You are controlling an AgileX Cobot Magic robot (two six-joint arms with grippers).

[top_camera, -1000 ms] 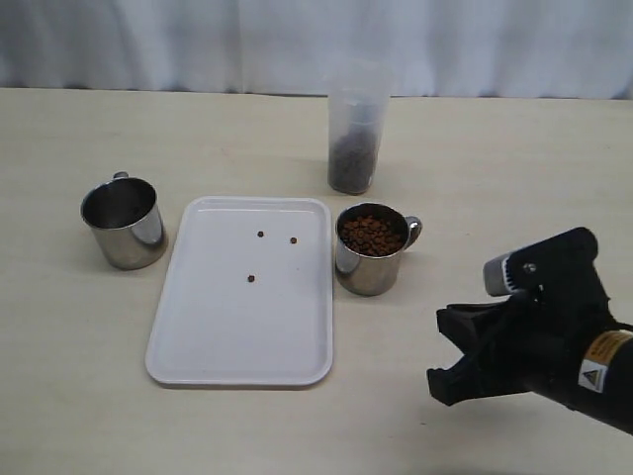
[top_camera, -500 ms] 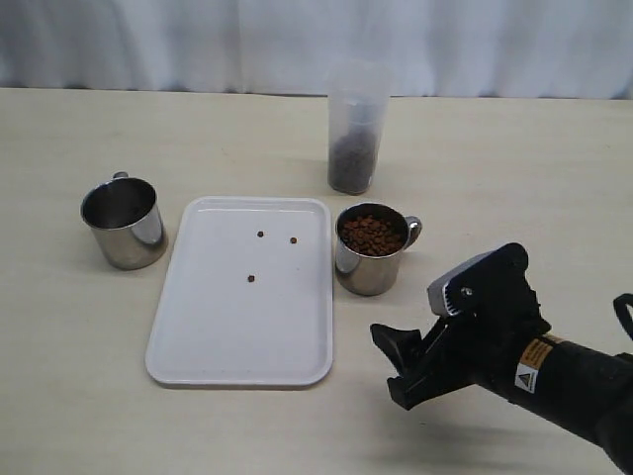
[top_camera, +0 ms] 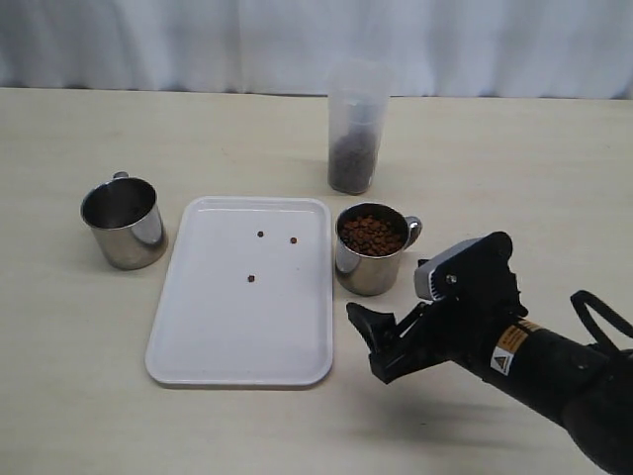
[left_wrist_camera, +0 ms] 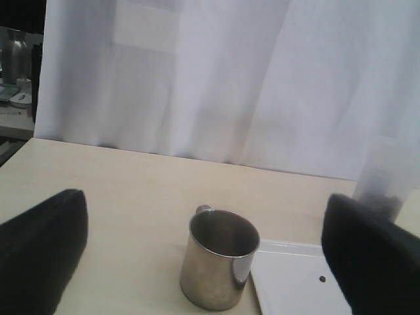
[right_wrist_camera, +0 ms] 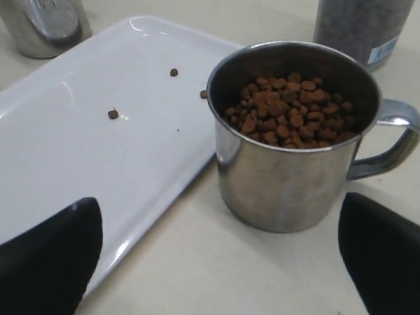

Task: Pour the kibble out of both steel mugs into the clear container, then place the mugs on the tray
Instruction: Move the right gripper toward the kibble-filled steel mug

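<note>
The kibble-filled steel mug [top_camera: 368, 273], just right of the tray [top_camera: 237, 332], is being faced by the spread right gripper [top_camera: 369, 342] in the exterior view. Left wrist view: the spread left gripper [left_wrist_camera: 203, 216] is being pointed at the empty mug [left_wrist_camera: 220, 266]. Right wrist view: grasping seems pending, needing an advance, then closure.

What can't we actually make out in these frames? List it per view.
- Left hand: absent from exterior view; left wrist view's edges cut off all but its fingers.
- Left steel mug: left wrist view, its own wall hides the inside floor.
- Clear container: right wrist view's frame edge cuts it off; label unreadable.
- Kibble depth in right steel mug: steel wall hides it, exterior and right wrist views.
</note>
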